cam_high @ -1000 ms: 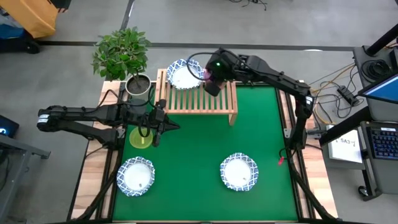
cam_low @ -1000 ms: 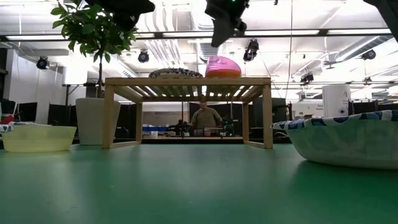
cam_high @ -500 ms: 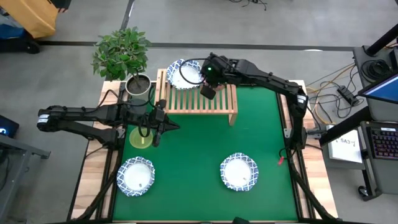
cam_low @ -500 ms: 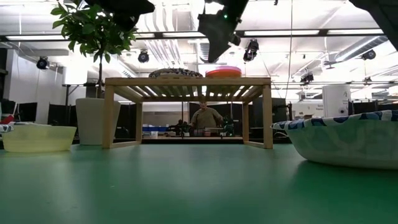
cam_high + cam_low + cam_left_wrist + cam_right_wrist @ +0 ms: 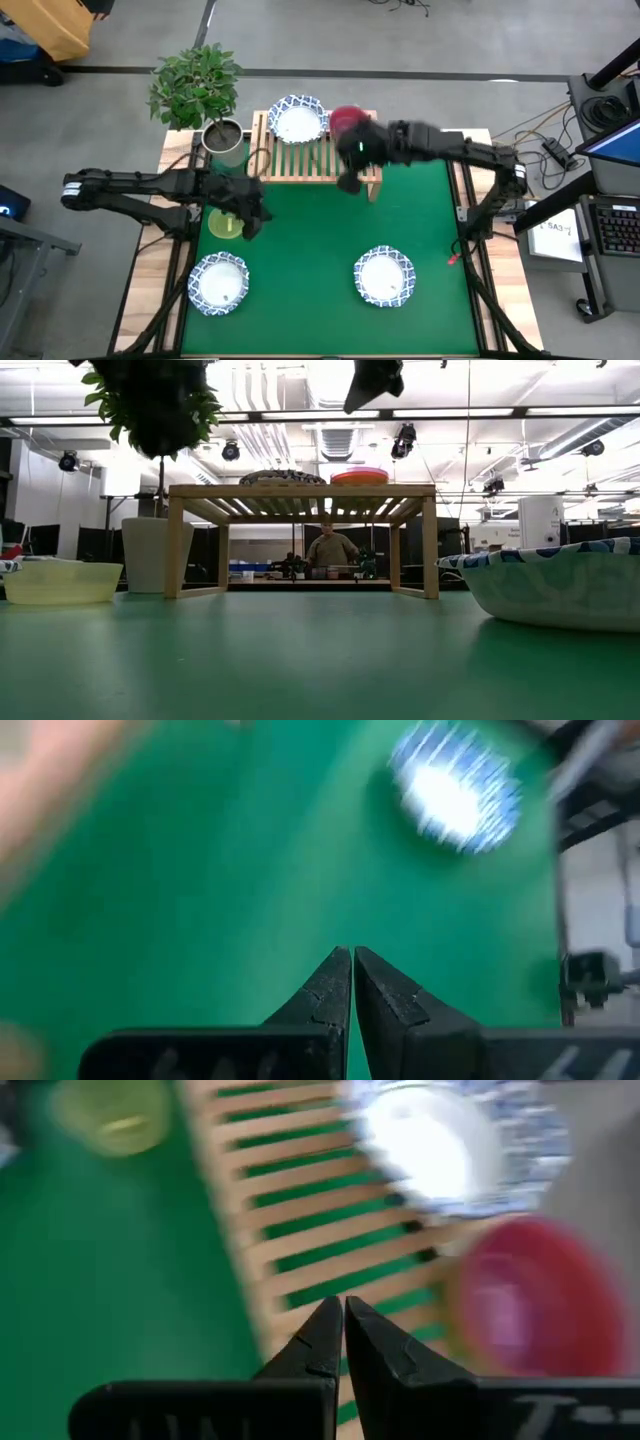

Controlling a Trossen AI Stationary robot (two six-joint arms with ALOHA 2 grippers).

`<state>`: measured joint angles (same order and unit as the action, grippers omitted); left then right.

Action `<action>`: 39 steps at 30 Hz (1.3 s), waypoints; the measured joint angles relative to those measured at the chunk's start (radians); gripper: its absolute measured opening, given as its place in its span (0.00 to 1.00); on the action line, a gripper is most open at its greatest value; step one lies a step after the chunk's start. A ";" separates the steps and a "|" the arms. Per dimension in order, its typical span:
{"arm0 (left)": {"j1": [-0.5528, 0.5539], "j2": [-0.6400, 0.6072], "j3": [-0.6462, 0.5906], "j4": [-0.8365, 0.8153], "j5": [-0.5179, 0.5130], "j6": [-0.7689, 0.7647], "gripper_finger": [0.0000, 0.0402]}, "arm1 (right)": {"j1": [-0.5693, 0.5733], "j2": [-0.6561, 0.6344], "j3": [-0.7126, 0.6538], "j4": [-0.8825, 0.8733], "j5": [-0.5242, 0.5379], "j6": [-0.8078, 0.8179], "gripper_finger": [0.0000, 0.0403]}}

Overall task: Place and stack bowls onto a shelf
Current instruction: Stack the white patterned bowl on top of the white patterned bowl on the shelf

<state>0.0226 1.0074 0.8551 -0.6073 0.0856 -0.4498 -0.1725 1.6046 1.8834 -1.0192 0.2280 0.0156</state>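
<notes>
On the slatted light-wood shelf [image 5: 318, 152] sit a blue-rimmed white bowl [image 5: 297, 119] and, beside it, a plain red bowl [image 5: 345, 119] stacked in an orange one (all upright), with the right end effector [image 5: 349, 183] clenched empty at the shelf's front edge.

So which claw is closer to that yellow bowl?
The left claw: it hangs right beside the yellow bowl, at its edge. The right claw is far off by the shelf, near the red bowl.

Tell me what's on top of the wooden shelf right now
Three bowls sit on the shelf: a blue-rimmed white bowl, with a red bowl and an orange bowl beside it. The red bowl is stacked in the orange one.
</notes>
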 joint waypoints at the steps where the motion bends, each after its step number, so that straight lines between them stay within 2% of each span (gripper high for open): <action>1: -0.011 0.009 0.000 -0.057 0.000 -0.058 0.00 | 0.029 -0.020 -0.040 0.021 0.001 0.011 0.02; 4: -0.082 0.037 0.000 -0.187 0.020 -0.210 0.00 | 0.106 -0.089 -0.153 0.095 0.003 0.042 0.02; 8: -0.236 0.072 0.000 -0.204 0.132 -0.388 0.00 | 0.181 -0.168 -0.287 0.178 0.016 0.094 0.02; 15: -0.447 0.170 0.000 -0.201 0.140 -0.815 0.01 | 0.255 -0.280 -0.458 0.314 0.088 0.144 0.02; 22: -0.614 0.292 0.000 -0.164 0.142 -1.086 0.14 | 0.268 -0.328 -0.569 0.378 0.086 0.137 0.02; 27: -0.686 0.363 0.001 -0.099 0.141 -1.191 0.27 | 0.267 -0.333 -0.609 0.377 0.083 0.141 0.02; 30: -0.715 0.400 0.002 -0.068 0.105 -1.226 0.33 | 0.269 -0.336 -0.614 0.378 0.078 0.139 0.02; 39: -0.777 0.545 0.002 -0.058 0.096 -1.261 0.35 | 0.332 -0.336 -0.617 0.379 0.078 0.149 0.02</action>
<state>-0.7540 1.5522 0.8570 -0.6652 0.1818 -1.7110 0.1599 1.2682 1.2667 -0.6403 0.3061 0.1649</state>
